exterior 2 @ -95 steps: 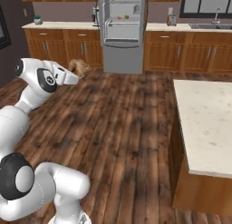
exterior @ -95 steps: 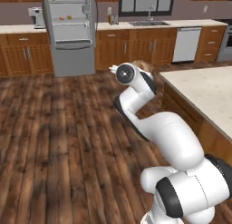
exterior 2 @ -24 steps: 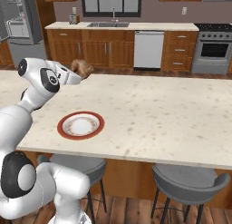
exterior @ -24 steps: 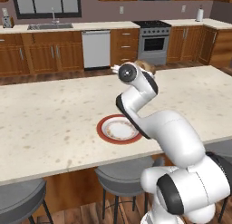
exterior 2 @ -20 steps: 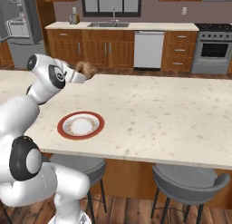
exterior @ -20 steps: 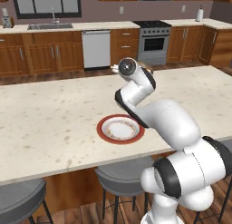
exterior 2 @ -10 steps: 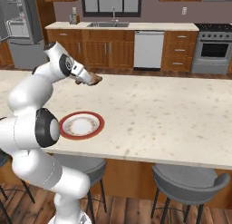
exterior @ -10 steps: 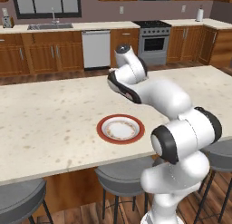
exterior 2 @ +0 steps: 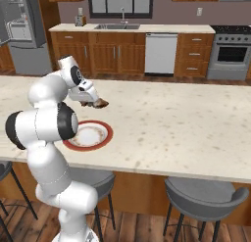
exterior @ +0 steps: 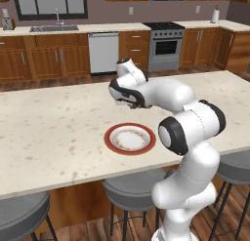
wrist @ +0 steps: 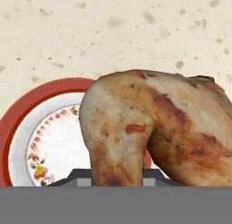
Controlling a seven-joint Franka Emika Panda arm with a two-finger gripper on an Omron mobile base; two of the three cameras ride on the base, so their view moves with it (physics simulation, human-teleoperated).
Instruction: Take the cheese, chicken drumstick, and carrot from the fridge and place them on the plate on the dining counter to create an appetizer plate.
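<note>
My gripper [exterior 2: 96,102] is shut on the chicken drumstick [exterior 2: 100,104], a golden-brown lumpy piece held a little above the dining counter [exterior 2: 186,128]. The hand view looks down past the drumstick [wrist: 149,128] at the plate [wrist: 27,109], white with a red rim and bare of food. In the left base view the gripper [exterior: 133,103] hangs just beyond the plate [exterior: 113,143], over its far edge. My own arm hides the left part of the plate [exterior 2: 108,134]. The fridge [exterior 2: 19,30] stands far back left. The cheese and carrot are out of view.
Grey stools [exterior: 132,186] [exterior 2: 203,197] stand under the counter's near edge. Beyond the island, the wall counter carries a sink [exterior 2: 115,26], a dishwasher and a stove [exterior: 166,45]. Bare beige stone top [exterior: 53,132] stretches to both sides of the plate.
The base drove from the fridge side to the island. In the last second the arm swung forward and down from beside its shoulder, carrying the drumstick out over the plate's far edge.
</note>
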